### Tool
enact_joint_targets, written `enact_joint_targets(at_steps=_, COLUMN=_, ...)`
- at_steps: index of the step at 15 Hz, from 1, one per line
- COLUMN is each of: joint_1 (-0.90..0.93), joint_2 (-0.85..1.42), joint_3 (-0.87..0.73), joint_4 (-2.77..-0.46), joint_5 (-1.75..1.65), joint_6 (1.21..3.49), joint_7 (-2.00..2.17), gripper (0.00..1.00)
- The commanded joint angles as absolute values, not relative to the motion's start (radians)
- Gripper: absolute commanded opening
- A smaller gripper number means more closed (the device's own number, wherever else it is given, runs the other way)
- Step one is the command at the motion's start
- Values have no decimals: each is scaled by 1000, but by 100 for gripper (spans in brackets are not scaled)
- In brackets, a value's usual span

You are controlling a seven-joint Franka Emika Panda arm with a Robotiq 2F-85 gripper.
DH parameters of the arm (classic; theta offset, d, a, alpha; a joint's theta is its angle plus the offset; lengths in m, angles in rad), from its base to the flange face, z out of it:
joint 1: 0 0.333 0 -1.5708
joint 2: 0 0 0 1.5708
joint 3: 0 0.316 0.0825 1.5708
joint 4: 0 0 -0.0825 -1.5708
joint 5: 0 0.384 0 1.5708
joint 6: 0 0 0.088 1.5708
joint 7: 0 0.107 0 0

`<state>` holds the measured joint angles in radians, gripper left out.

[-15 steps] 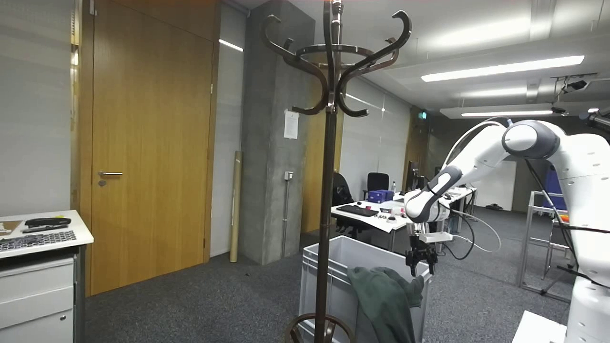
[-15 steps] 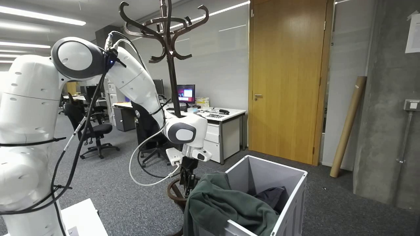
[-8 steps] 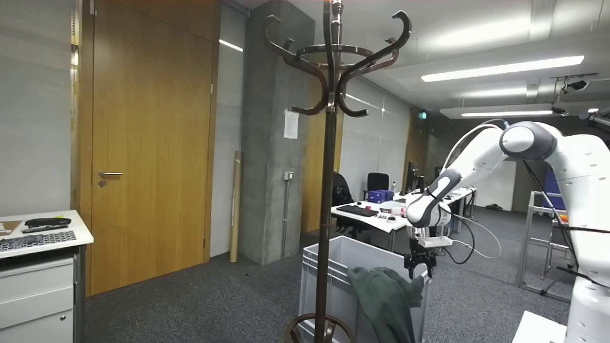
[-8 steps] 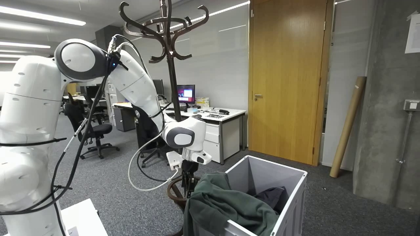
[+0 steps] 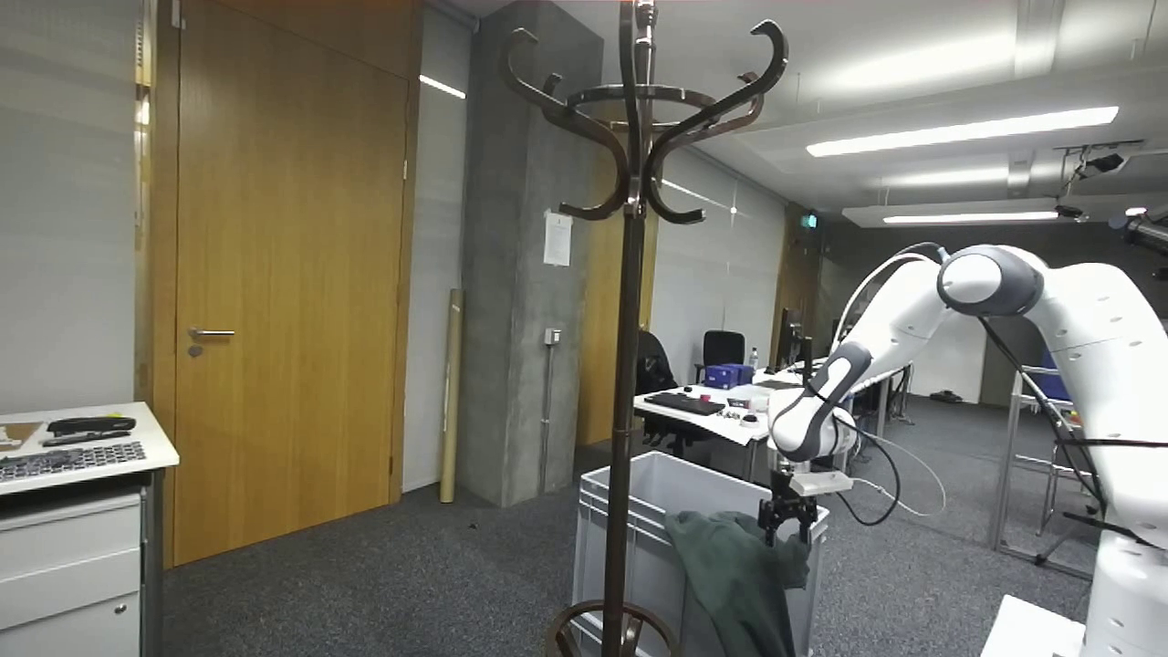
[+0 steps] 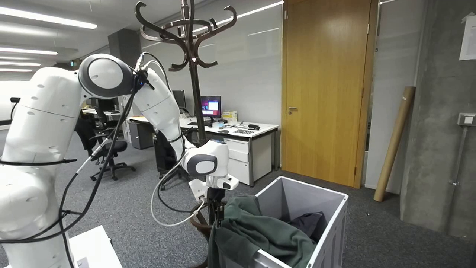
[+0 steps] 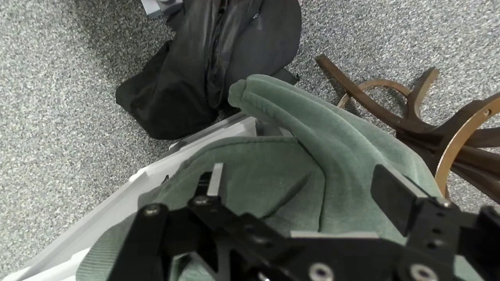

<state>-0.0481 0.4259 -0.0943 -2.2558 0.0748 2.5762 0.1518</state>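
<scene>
A green garment (image 7: 273,168) is draped over the rim of a grey crate (image 6: 334,230), part of it inside and part hanging down outside. My gripper (image 7: 306,187) stands open over this cloth in the wrist view, its fingers wide apart with nothing gripped between them. In both exterior views the gripper (image 5: 787,537) points downward at the crate's edge, close to the green garment (image 5: 730,575). Whether the fingertips touch the cloth I cannot tell. A dark garment (image 6: 310,223) lies deeper inside the crate.
A dark brown coat stand (image 5: 630,319) rises close to the crate; its curved base (image 7: 414,125) shows at the right of the wrist view. A black cloth-like item (image 7: 218,66) is beyond the crate's rim. Behind are a desk (image 6: 260,130) and a wooden door (image 6: 323,93).
The arm has reached forward and down, bringing the gripper lower and closer to the green garment. The gripper has stayed open; the garment and crate look unmoved.
</scene>
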Motion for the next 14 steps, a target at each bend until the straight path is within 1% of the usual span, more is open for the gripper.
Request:
enact_joint_targets(at_steps=1, joint_1=-3, joint_2=442, joint_3=-121, joint_4=-2274, joint_5=-1, joint_6=2687, joint_7=175, gripper=100)
enact_joint_targets(at_steps=6, joint_1=57, joint_2=493, joint_3=-180, joint_4=-2257, joint_5=-108, joint_6=2778, joint_7=196, gripper=100)
enact_joint_targets(at_steps=7, joint_1=65, joint_2=502, joint_3=-188, joint_4=-2252, joint_5=-120, joint_6=2786, joint_7=194, gripper=75)
enact_joint_targets(at_steps=8, joint_1=71, joint_2=510, joint_3=-193, joint_4=-2252, joint_5=-127, joint_6=2806, joint_7=195, gripper=72)
enact_joint_targets(at_steps=9, joint_1=79, joint_2=515, joint_3=-199, joint_4=-2250, joint_5=-133, joint_6=2814, joint_7=198, gripper=67)
enact_joint_targets(at_steps=13, joint_1=96, joint_2=523, joint_3=-200, joint_4=-2245, joint_5=-136, joint_6=2819, joint_7=185, gripper=34)
enact_joint_targets(at_steps=14, joint_1=100, joint_2=523, joint_3=-200, joint_4=-2244, joint_5=-136, joint_6=2817, joint_7=183, gripper=27)
